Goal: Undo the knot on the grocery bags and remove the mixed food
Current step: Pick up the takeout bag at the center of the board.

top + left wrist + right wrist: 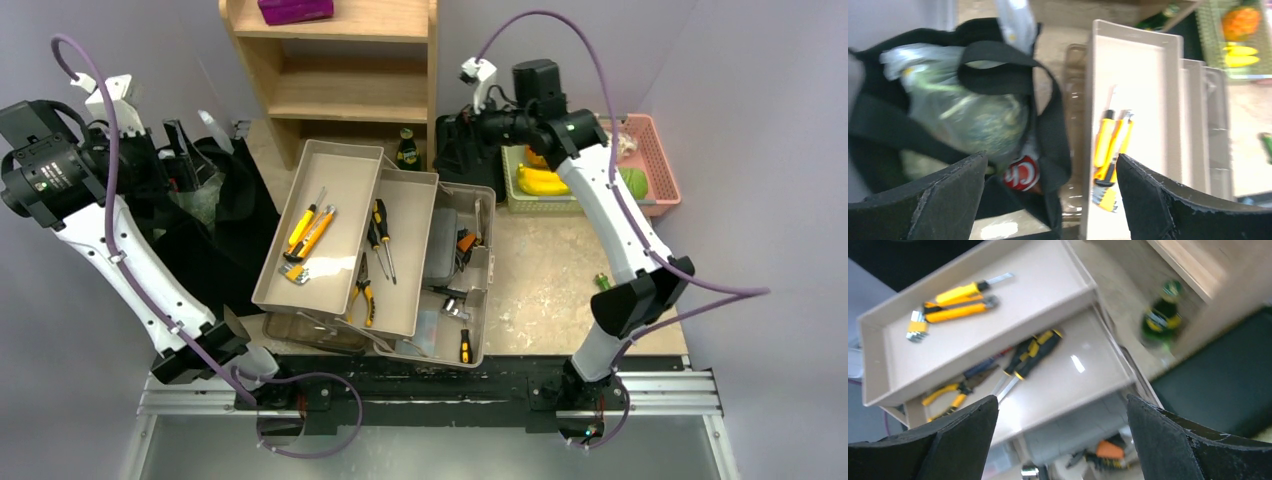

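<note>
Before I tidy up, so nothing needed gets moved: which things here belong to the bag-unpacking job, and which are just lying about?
Job: black cloth bag, clear plastic bag, red packet.
Lying about: beige trays, yellow-handled tools, wooden shelf.

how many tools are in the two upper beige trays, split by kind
long yellow-handled tools: 2
hex key set: 1
black-and-yellow screwdrivers: 2
yellow-handled pliers: 1
total: 6
</note>
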Robot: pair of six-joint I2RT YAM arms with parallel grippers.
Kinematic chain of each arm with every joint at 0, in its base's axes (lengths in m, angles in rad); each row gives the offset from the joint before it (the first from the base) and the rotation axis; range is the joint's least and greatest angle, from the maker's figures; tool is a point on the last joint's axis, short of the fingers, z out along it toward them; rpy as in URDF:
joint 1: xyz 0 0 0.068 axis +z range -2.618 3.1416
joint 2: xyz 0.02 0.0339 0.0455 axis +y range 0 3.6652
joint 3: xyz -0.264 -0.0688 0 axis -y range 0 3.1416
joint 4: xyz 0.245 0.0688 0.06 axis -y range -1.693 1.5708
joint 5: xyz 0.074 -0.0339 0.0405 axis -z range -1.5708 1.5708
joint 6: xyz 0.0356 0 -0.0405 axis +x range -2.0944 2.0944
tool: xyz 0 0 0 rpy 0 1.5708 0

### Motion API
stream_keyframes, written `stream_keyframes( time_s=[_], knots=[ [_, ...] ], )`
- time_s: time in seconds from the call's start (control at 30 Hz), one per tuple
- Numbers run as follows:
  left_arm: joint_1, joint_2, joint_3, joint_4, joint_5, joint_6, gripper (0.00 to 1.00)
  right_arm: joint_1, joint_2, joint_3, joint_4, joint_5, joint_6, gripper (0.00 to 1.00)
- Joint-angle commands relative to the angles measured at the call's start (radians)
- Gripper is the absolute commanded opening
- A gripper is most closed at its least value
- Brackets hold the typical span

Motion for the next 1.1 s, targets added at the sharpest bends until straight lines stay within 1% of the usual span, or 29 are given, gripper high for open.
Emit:
stream_keyframes(
  time_s=[0.0, 0.07, 0.13, 0.23, 0.33, 0.43, 0.57, 0.77, 0.83, 0.9, 0.97, 1.03, 1.07],
  knots=[
    [0.011, 0.005, -0.111, 0.144, 0.324, -0.126, 0.94, 0.123, 0.073, 0.136, 0.139, -0.078, 0.093, 0.99],
    [0.01, 0.017, -0.156, 0.205, 0.404, -0.189, 0.91, 0.161, 0.114, 0.159, 0.184, -0.086, 0.136, 0.99],
    [-0.01, 0.027, -0.201, 0.255, 0.446, -0.257, 0.89, 0.188, 0.128, 0.15, 0.227, -0.088, 0.166, 0.98],
    [-0.057, 0.028, -0.258, 0.275, 0.403, -0.255, 0.87, 0.203, 0.124, 0.097, 0.284, -0.094, 0.196, 0.98],
    [-0.076, 0.024, -0.326, 0.286, 0.355, -0.243, 0.85, 0.209, 0.117, 0.056, 0.301, -0.097, 0.204, 0.98],
    [-0.104, 0.012, -0.383, 0.277, 0.256, -0.219, 0.83, 0.209, 0.108, 0.019, 0.34, -0.114, 0.23, 0.98],
    [-0.133, -0.03, -0.488, 0.345, 0.08, -0.233, 0.84, 0.233, 0.124, -0.018, 0.496, -0.15, 0.342, 0.97],
    [-0.192, -0.034, -0.548, 0.359, -0.059, -0.233, 0.83, 0.344, 0.237, 0.042, 0.686, -0.153, 0.508, 0.94],
    [-0.202, -0.03, -0.562, 0.378, -0.104, -0.256, 0.82, 0.379, 0.267, 0.05, 0.751, -0.142, 0.552, 0.93],
    [-0.208, -0.026, -0.573, 0.404, -0.193, -0.308, 0.82, 0.402, 0.289, 0.058, 0.783, -0.124, 0.563, 0.93],
    [-0.217, -0.039, -0.59, 0.442, -0.243, -0.336, 0.9, 0.413, 0.299, 0.058, 0.791, -0.111, 0.561, 0.93],
    [-0.246, -0.076, -0.631, 0.509, -0.312, -0.346, 0.93, 0.419, 0.296, 0.04, 0.797, -0.104, 0.561, 0.93],
    [-0.268, -0.098, -0.65, 0.541, -0.373, -0.35, 0.92, 0.42, 0.292, 0.025, 0.803, -0.1, 0.562, 0.93]
  ],
)
